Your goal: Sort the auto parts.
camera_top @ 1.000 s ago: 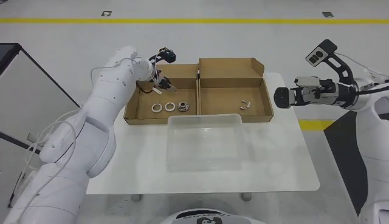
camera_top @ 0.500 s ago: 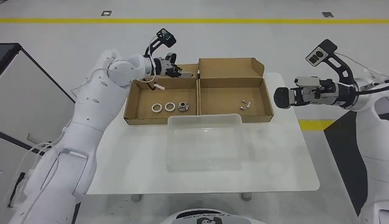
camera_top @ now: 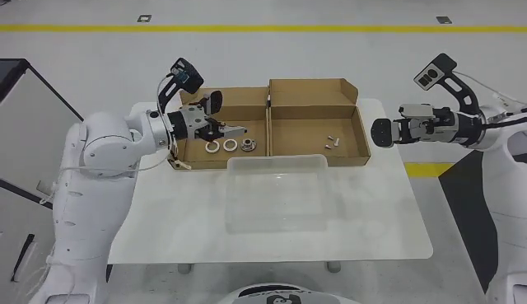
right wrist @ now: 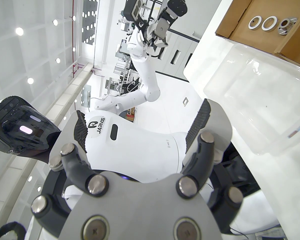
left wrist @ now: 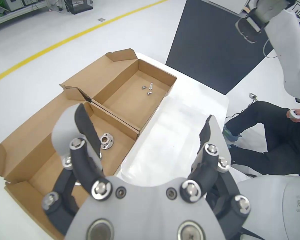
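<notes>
We are holding our left arm [camera_top: 111, 146] over the left brown cardboard box [camera_top: 198, 162], its jaws spread wide and empty. Two silver metal rings [camera_top: 212, 147] and a silver flanged hub [camera_top: 249, 145] are lying inside it. Three small silver bolts [camera_top: 331, 142] are lying in the right cardboard box [camera_top: 305, 131]. Our right arm [camera_top: 445, 124] is hovering beside the white bench [camera_top: 370, 213], jaws likewise open.

Your left box [camera_top: 247, 116] and right box [camera_top: 313, 131] are plain brown cardboard, and the table [camera_top: 379, 213] is white. The rings [camera_top: 212, 147], flange [camera_top: 249, 145] and bolts [camera_top: 331, 142] are silver. The bin [camera_top: 276, 161] is clear. The left gripper [left wrist: 145, 123] and right gripper [right wrist: 143, 112] are grey with black ribbed pads [left wrist: 86, 123]. The floor line [camera_top: 263, 28] is yellow.
</notes>
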